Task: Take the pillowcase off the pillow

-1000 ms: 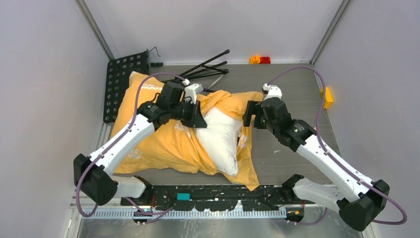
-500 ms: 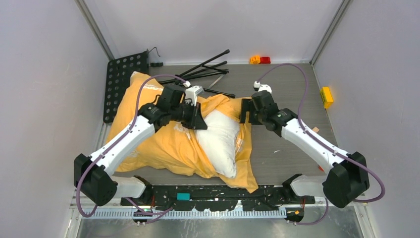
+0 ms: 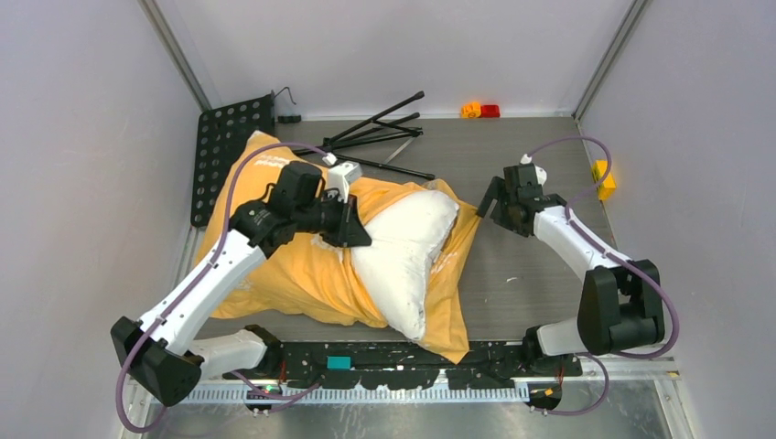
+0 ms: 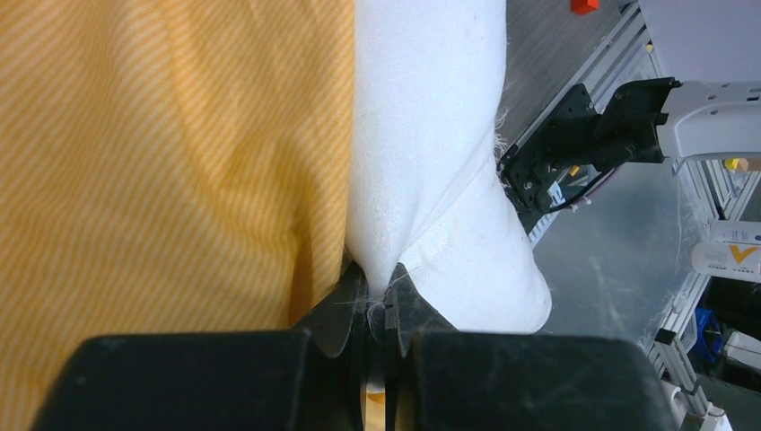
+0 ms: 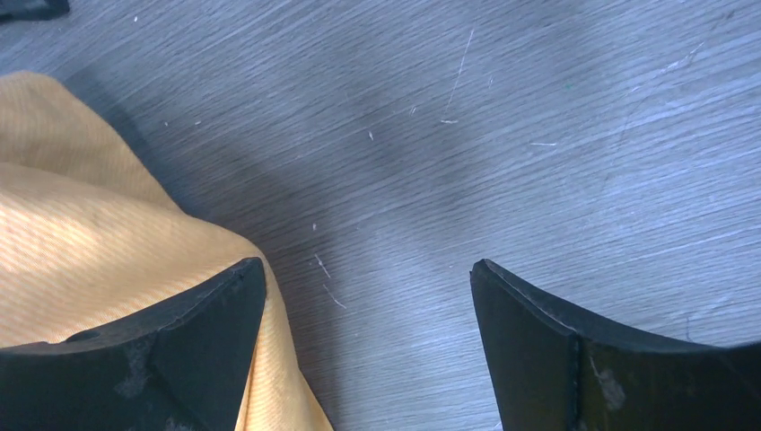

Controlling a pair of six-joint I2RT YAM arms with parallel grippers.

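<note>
The pillowcase [image 3: 274, 265] lies with its orange-yellow face up and covers the left part of the white pillow [image 3: 403, 242]. The pillow's right half is bare. My left gripper [image 3: 352, 230] is shut on a pinch of the pillow's white fabric at the pillowcase's edge. In the left wrist view the jaws [image 4: 381, 296] meet on the white fabric [image 4: 431, 135], with the orange cloth [image 4: 161, 162] beside them. My right gripper [image 3: 490, 203] is open and empty just right of the pillowcase's far right corner [image 5: 90, 224]. Its left fingertip [image 5: 242, 287] hangs over that corner's edge.
A folded black tripod [image 3: 375, 128] lies behind the pillow. A black perforated panel [image 3: 224, 146] leans at the far left. Small orange and red blocks [image 3: 480, 111] sit at the back wall, and a yellow block [image 3: 604, 178] at the right wall. A black rail [image 3: 393, 361] runs along the near edge.
My right gripper has drawn back to the right. The pillow's far end is now bare. My left gripper has shifted slightly left, still pinching.
</note>
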